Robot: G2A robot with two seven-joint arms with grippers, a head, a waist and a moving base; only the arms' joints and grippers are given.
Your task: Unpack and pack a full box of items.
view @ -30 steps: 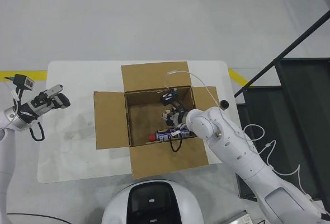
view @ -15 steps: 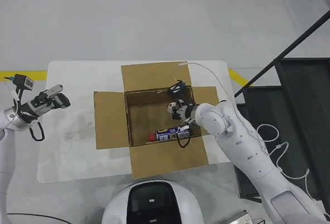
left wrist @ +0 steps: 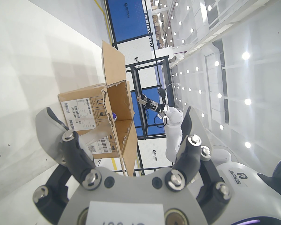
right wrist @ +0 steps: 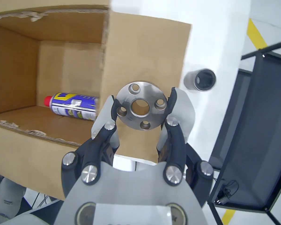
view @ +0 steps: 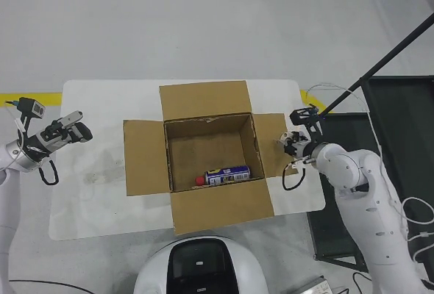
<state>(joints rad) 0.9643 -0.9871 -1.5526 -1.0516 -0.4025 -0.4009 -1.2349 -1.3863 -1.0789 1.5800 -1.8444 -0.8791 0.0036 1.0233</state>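
The metal flange (right wrist: pixel 152 115) is clamped by its rim between the jaws of the right gripper (right wrist: pixel 141 101), the box (right wrist: pixel 142 54) just beyond. It is judged heavy, stiff and slick; opposite rim edges are best gripped.

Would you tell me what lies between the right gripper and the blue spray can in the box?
The brown cardboard box's folded-out side flap, which hides the spray can's end in the right wrist view.

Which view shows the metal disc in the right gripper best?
Right wrist view: the disc faces the camera, holes plain, clamped in the right gripper. Top view: a speck at the gripper; left wrist view: too small to tell.
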